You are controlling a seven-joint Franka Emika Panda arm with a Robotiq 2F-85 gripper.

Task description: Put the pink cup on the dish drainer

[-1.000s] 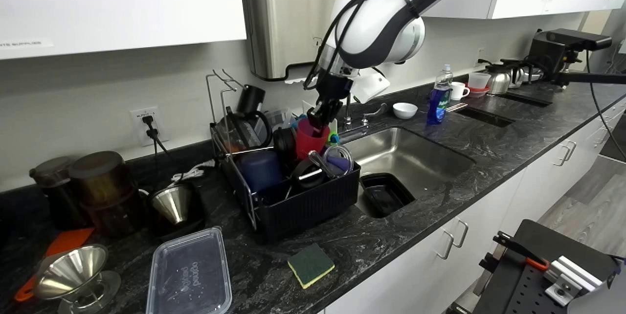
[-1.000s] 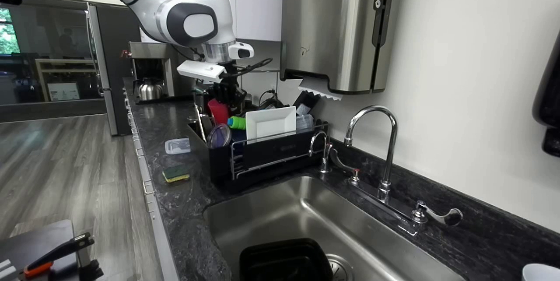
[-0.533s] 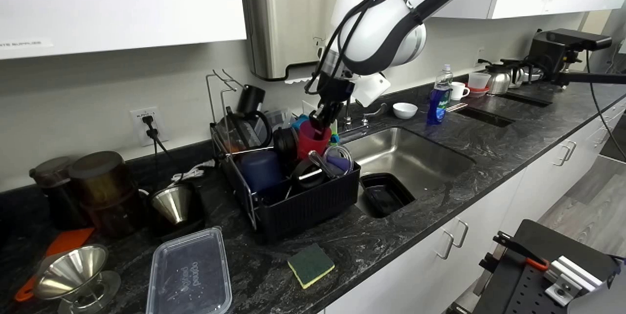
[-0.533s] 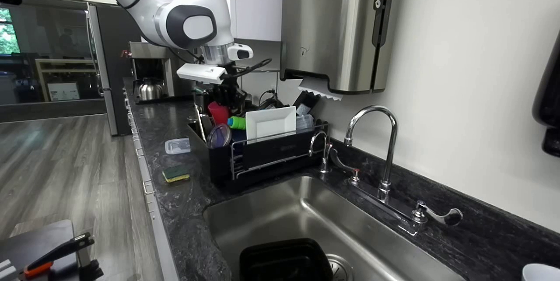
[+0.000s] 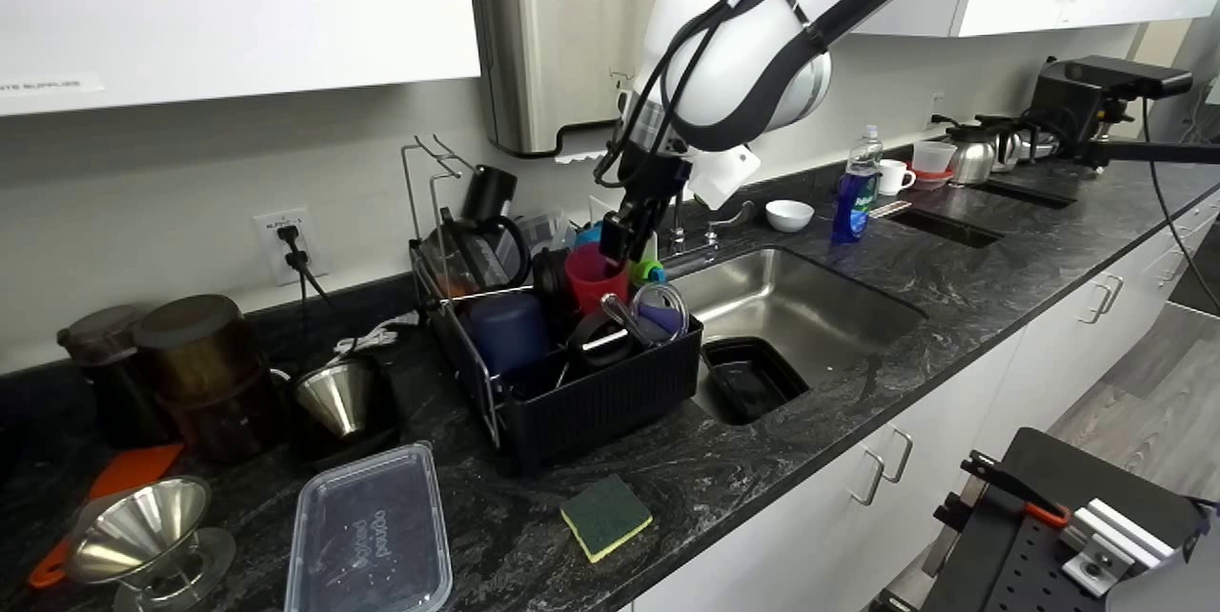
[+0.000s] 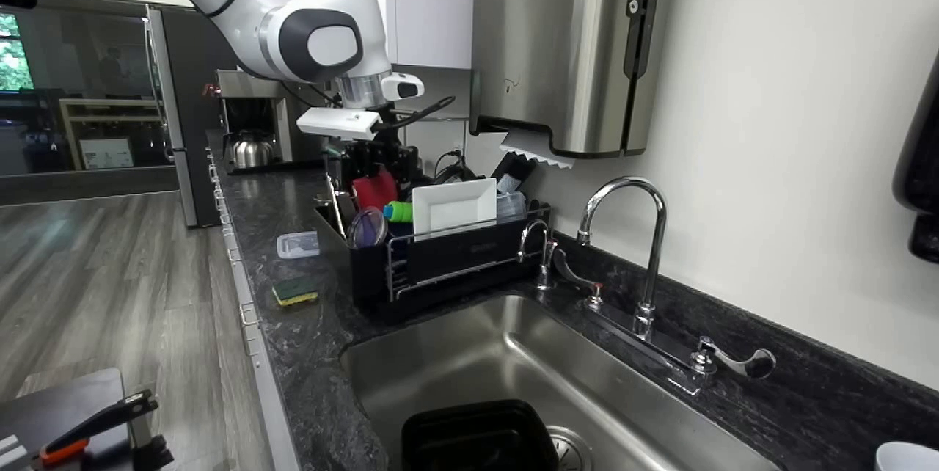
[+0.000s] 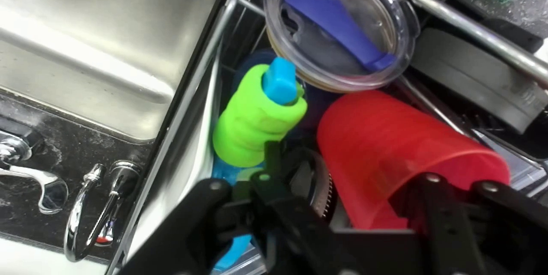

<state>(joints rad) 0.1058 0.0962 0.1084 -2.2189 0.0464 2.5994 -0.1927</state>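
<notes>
The smooth white arm point(image 5: 743, 59) bends downward, and the black, tub-like dish drainer point(image 5: 610, 402) with metal wire frame stands under the gripper point(image 7: 338, 174), whose fingers point(image 7: 446, 221) are apart. The round plastic pink cup point(image 7: 376, 142) sits inside the drainer, below the gripper, one finger at its open mouth; by the other is a wavy green thing point(image 7: 252, 125).

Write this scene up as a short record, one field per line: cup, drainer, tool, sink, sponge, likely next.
Cup: pink, in the drainer
Drainer: black, also holding a white plate and a clear lid
Tool: open, one finger outside the cup, the other at its mouth
Sink: steel, black tub inside
Sponge: green and yellow, on the counter
Likely next: tool lifts clear, since the cup already sits in the drainer
</notes>
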